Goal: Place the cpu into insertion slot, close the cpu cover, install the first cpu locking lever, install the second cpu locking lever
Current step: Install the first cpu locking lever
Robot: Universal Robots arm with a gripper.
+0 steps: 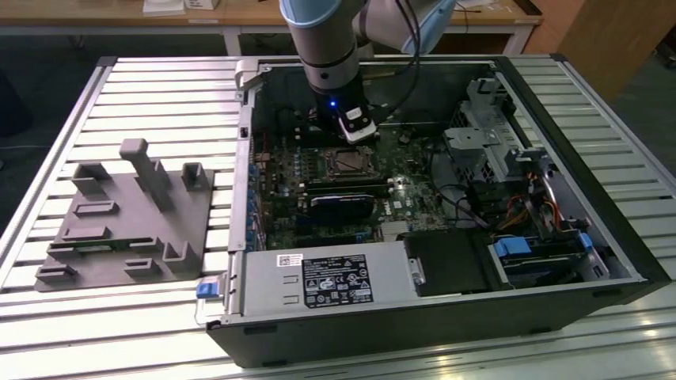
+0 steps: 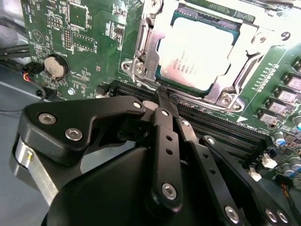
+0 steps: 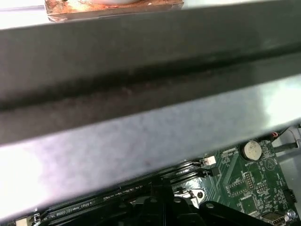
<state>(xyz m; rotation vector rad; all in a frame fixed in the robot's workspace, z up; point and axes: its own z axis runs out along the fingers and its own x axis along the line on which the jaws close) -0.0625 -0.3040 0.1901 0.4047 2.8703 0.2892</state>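
Silver-grey cpu (image 2: 197, 54) seated in insertion slot (image 2: 141, 70), cpu cover (image 2: 244, 40) apparently down over it; gripper (image 2: 162, 96) fingers pressed together, holding nothing, tips just beside socket edge; risk: closed tips slipping off a lever, scraping memory slots (image 2: 221, 129).

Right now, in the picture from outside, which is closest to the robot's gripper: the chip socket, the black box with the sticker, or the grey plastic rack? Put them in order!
1. The chip socket, just below the gripper, inside the computer case.
2. The black box with the sticker, at the case's near edge.
3. The grey plastic rack, outside the case, on the exterior view's left.
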